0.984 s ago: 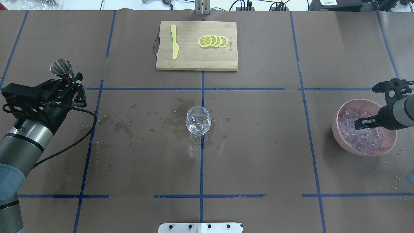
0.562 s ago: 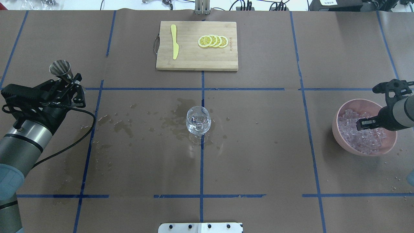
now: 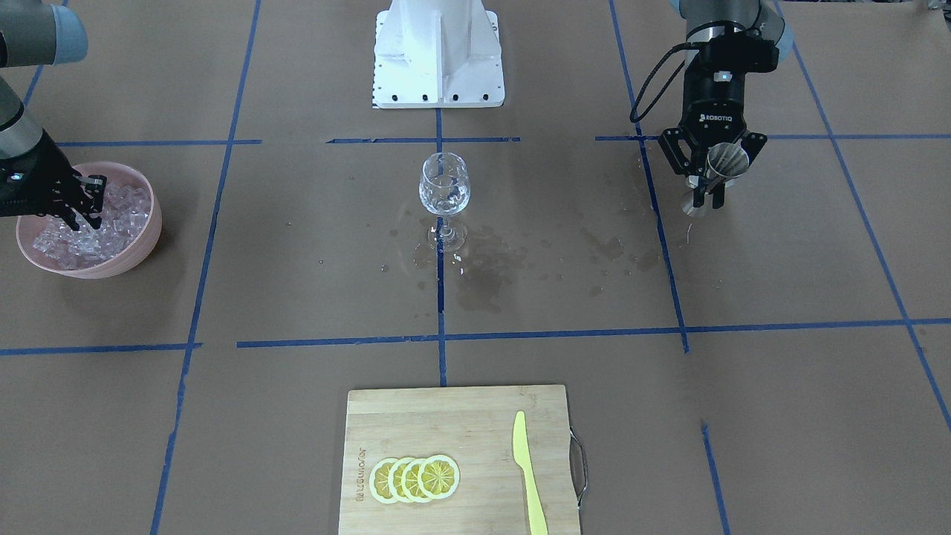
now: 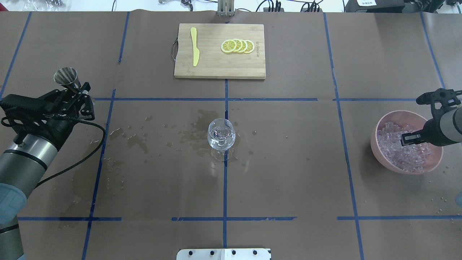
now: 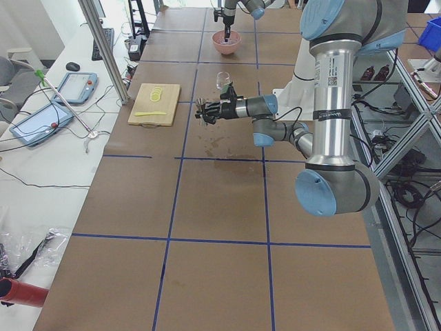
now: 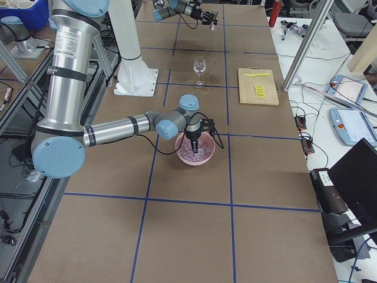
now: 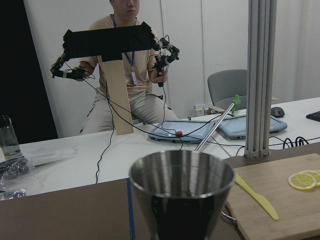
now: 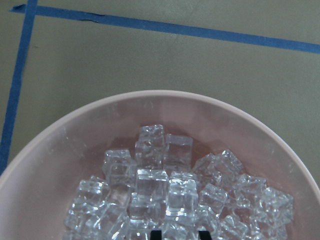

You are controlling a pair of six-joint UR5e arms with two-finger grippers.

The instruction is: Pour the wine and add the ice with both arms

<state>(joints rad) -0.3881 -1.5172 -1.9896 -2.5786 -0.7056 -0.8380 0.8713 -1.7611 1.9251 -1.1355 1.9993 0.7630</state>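
— What holds what, biggest first?

— The pink bowl [image 4: 374,146] at the robot's right end of the counter [image 4: 288,162] is heaped with ice [image 8: 165,195], clear cubes piled well below the rim. The right arm [image 4: 445,126] reaches over it. The right jaws point down into the heap with their tips apart and cubes under and between them. I cannot tell whether one is caught.

— And the glass?

— The wine glass [image 4: 221,134] stands upright at the middle, on a blue tape line. Something clear glints in it, but I cannot tell whether it is liquid or cubes.

— The wine?

— I cannot pick it out. The steel measure [image 4: 66,76] is the smallest vessel, held off the counter at the left end, well apart from the glass. The left jaws, at the end of the left arm [image 4: 29,155], are clamped on its narrow waist. The wrist view shows it upright, mouth up, but not its inside.

— The surface?

— Brown paper, with wet patches [image 4: 195,133] around the glass's foot and spread toward the left arm. At the far edge a wooden cutting board [image 4: 216,61] carries four overlapping lemon slices [image 4: 238,46] and a yellow knife [image 4: 195,47], apart from each other.

— The room?

— Past the board there is an aluminium post [image 7: 260,75] and a white table with two tablets [image 5: 74,86] and cables. A person [image 7: 127,65] is seated behind it.
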